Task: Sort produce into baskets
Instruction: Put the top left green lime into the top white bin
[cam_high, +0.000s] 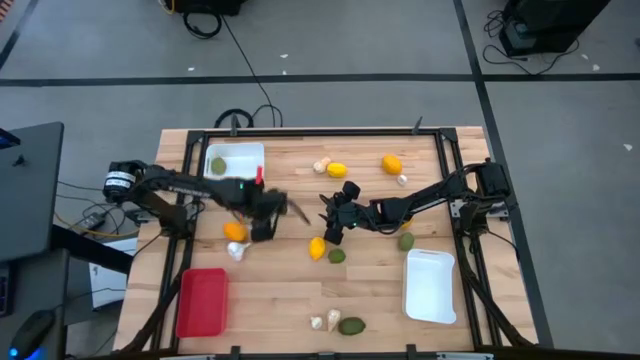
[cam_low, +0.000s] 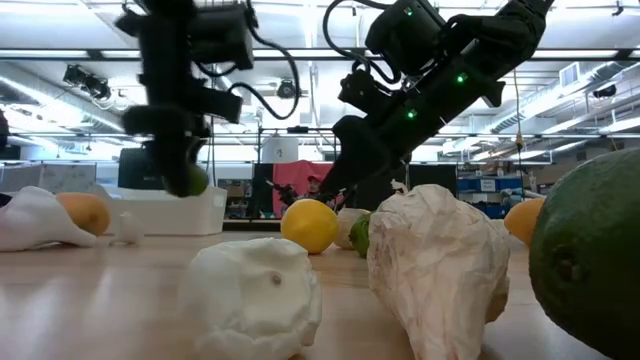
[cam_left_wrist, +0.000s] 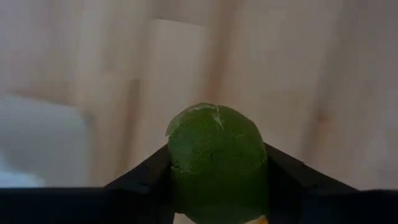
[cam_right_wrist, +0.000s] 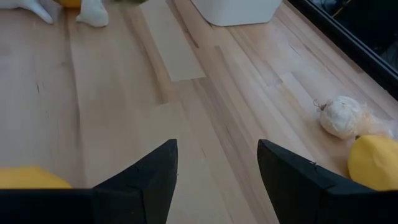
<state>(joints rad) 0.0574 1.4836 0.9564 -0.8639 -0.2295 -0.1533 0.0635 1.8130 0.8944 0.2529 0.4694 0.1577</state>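
Note:
My left gripper (cam_high: 263, 230) is shut on a dark green oval fruit (cam_left_wrist: 217, 158), which hangs above the table left of centre (cam_low: 190, 181). My right gripper (cam_high: 328, 218) stands open at the table's middle, with only bare wood between its fingers (cam_right_wrist: 217, 180). A white basket (cam_high: 247, 152) at the far left holds one green fruit (cam_high: 218, 165). A red basket (cam_high: 202, 302) lies at the near left and a second white basket (cam_high: 430, 286) at the near right. Loose produce rests on the wood, including an orange fruit (cam_high: 235, 231) and a garlic piece (cam_high: 237, 250) beside my left gripper. My left gripper pinches the green fruit's two opposite sides (cam_left_wrist: 177, 180) between its two fingers. The fingers come from above, pointing steeply down. The fruit hangs below them, lifted clear of the table (cam_low: 190, 181).
More produce lies scattered: a yellow fruit (cam_high: 317, 248) and a green one (cam_high: 337, 255) near my right gripper, a yellow fruit (cam_high: 337, 170) and garlic (cam_high: 322, 165) at the far middle, an orange fruit (cam_high: 391, 163), a green fruit (cam_high: 406, 241), and garlic with a green fruit (cam_high: 351, 325) at the near edge.

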